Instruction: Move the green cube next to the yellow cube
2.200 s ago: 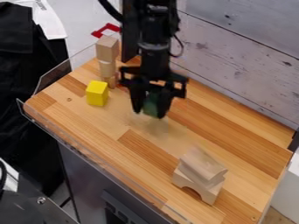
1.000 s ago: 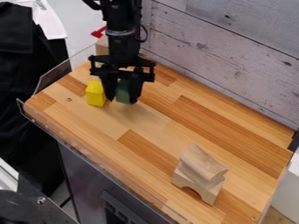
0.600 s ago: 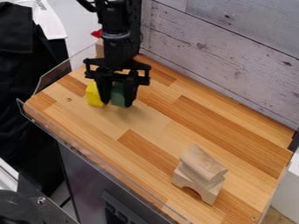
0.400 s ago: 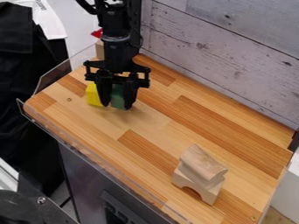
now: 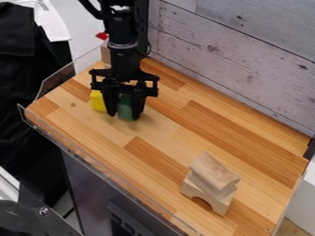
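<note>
The black gripper (image 5: 125,116) hangs low over the upper left part of the wooden table (image 5: 166,152). It is shut on the green cube (image 5: 125,109), whose front shows between the fingers. Just left of the left finger stands the yellow cube (image 5: 98,101), partly covered by the gripper. That finger lies between the two cubes. Whether the green cube touches the tabletop, I cannot tell.
A stack of pale wooden blocks (image 5: 105,54) stands behind the arm, mostly hidden. At the lower right, a rounded block (image 5: 212,170) rests on a wooden arch (image 5: 206,195). A clear rim (image 5: 92,159) runs along the left edge.
From over the middle of the back, the gripper has carried the green cube left to beside the yellow cube, then lowered with it. The yellow cube has kept its place.
</note>
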Controlling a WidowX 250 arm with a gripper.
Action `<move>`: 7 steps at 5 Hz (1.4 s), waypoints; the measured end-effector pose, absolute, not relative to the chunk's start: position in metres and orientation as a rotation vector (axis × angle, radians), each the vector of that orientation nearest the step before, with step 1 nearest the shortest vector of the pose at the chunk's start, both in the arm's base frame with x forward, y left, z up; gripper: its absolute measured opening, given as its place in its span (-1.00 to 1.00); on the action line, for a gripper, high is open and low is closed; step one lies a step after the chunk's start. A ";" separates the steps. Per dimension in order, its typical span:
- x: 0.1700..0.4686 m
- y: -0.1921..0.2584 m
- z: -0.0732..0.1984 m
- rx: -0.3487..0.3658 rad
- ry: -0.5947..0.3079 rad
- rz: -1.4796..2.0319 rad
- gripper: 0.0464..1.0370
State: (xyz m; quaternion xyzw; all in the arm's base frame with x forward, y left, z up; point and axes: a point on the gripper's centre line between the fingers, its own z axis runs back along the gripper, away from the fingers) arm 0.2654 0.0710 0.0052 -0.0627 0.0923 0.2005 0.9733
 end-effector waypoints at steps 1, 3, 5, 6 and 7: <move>0.266 0.070 0.002 -0.135 0.188 0.404 0.01; 0.271 0.070 0.001 -0.136 0.187 0.407 0.11; 0.271 0.069 -0.004 -0.144 0.226 0.413 0.94; 0.269 0.069 -0.001 -0.139 0.231 0.427 0.93; 0.273 0.068 0.024 -0.089 0.178 0.393 0.93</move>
